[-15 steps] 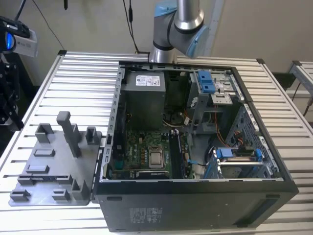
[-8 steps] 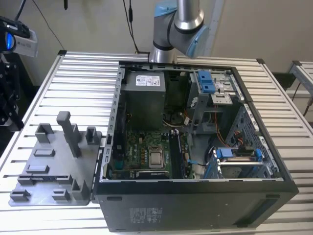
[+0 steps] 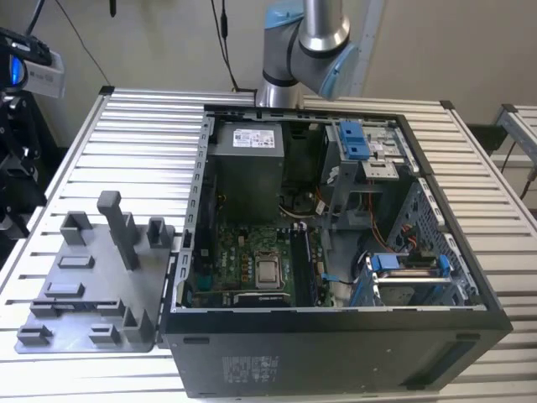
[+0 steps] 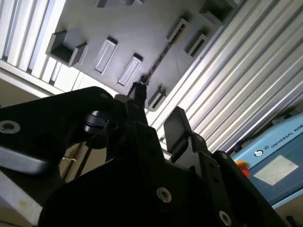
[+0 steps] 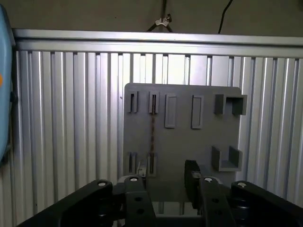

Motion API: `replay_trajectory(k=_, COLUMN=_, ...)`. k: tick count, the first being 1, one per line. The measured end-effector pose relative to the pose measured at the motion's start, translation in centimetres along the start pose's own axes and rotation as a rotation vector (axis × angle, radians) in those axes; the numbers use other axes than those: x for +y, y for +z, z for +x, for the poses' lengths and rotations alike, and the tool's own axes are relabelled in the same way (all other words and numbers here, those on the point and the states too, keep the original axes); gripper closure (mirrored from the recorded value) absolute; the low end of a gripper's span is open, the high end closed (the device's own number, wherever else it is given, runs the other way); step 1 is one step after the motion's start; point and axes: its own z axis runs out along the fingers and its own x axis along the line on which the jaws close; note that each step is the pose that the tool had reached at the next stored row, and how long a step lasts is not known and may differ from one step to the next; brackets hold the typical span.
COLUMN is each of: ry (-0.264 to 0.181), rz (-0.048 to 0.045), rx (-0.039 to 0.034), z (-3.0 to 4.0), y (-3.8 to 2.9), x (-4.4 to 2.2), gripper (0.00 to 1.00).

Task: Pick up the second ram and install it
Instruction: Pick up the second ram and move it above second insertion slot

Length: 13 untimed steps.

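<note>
Gripper (image 5: 164, 182), fingers spread and empty, hangs above tray (image 5: 203, 142); ram (image 5: 152, 132) stands edgewise in slots, top edge exposed for pinching.

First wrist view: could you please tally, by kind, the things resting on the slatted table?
Grey tray: 1
Second ram, standing on edge in the tray: 1
Total: 2
</note>
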Motion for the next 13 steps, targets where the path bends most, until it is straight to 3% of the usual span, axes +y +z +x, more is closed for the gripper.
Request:
replay_trajectory(k=2, ry=0.0, rz=0.0, rx=0.0, z=0.0, y=0.0, x=0.0, gripper=0.53)
replay_trajectory(k=3, ry=0.0, rz=0.0, rx=0.0, z=0.0, y=0.0, x=0.0, gripper=0.46)
replay_trajectory(k=9, ry=0.0, rz=0.0001, rx=0.0005, z=0.01, y=0.4, x=-0.01, gripper=0.46)
replay_trajectory(k=13, ry=0.0, rz=0.0001, rx=0.0079, z=0.02, y=1.09, x=-0.01, gripper=0.46)
